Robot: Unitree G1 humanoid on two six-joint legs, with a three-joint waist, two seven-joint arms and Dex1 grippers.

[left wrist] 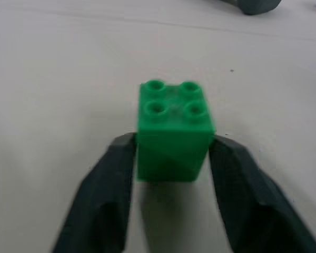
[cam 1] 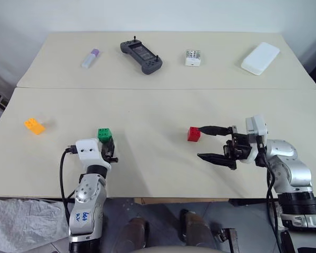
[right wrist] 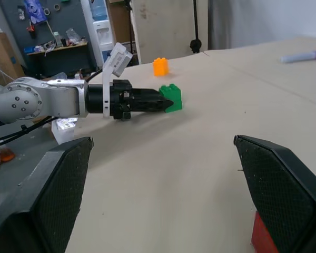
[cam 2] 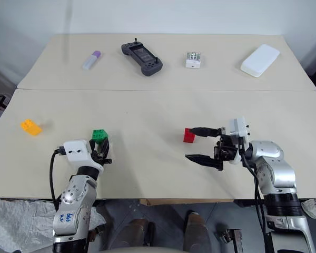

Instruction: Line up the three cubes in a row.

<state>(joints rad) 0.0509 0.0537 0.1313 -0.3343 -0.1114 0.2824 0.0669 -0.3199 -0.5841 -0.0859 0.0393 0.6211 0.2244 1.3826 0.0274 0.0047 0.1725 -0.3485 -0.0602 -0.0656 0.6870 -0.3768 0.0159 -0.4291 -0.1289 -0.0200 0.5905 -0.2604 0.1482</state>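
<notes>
green cube (cam 1: pixel 105 134) sits near-left on the table (cam 1: pixel 147 158), studs up, clamped between the two fingers of the left gripper (cam 1: pixel 108 145) — grasping it from the near side. in the left wrist view the cube (left wrist: pixel 173 129) shows four studs on top and stands taller than wide, long axis vertical, a black finger (left wrist: pixel 102 195) pressed to each side face. that view gives the contact clearly; from the head views the fingers are mostly hidden behind the wrist.

red cube (cam 1: pixel 194 134) lies right of centre, near half of table. right gripper (cam 1: pixel 206 142) points left, fingers spread wide, not holding anything; the far finger tip is at or just beside the cube's right side — cannot tell if touching. near finger is well clear of it. in the right wrist view just a corner of the red cube (right wrist: pixel 263 237) shows beside one finger; which way its studs face cannot tell.

orange-yellow cube (cam 1: pixel 34 125) is far left, well apart from the others, long axis running diagonally, far-left to near-right. right wrist view shows it (right wrist: pixel 160 66) standing beyond the green one (right wrist: pixel 171 98), w/ the left gripper's (right wrist: pixel 166 103) fingers closed on the green cube.

far half of table: a marker (cam 1: pixel 90 58), a black controller (cam 1: pixel 141 55), a small white box w/ grey top (cam 1: pixel 193 58), a white flat case (cam 1: pixel 260 58).
</notes>
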